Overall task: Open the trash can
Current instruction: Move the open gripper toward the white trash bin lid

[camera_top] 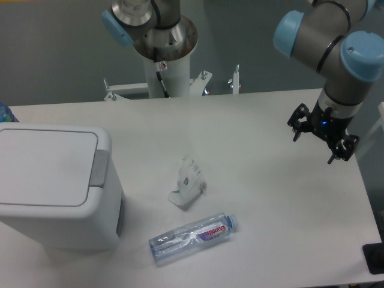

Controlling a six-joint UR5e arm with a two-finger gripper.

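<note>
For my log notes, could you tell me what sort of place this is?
Probably a robotics lab: a pedestal-mounted grey arm with blue joint caps, a bare white table, and test props, a white plastic trash can and a clear bottle.

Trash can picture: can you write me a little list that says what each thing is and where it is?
trash can: white, lid shut, grey push tab on its right side, at the table's left
bottle: clear plastic, lying on its side, near the front edge
small packet: crumpled, just behind the bottle
pincer: open, empty, above the table's right side, far from the trash can
table: white
</note>
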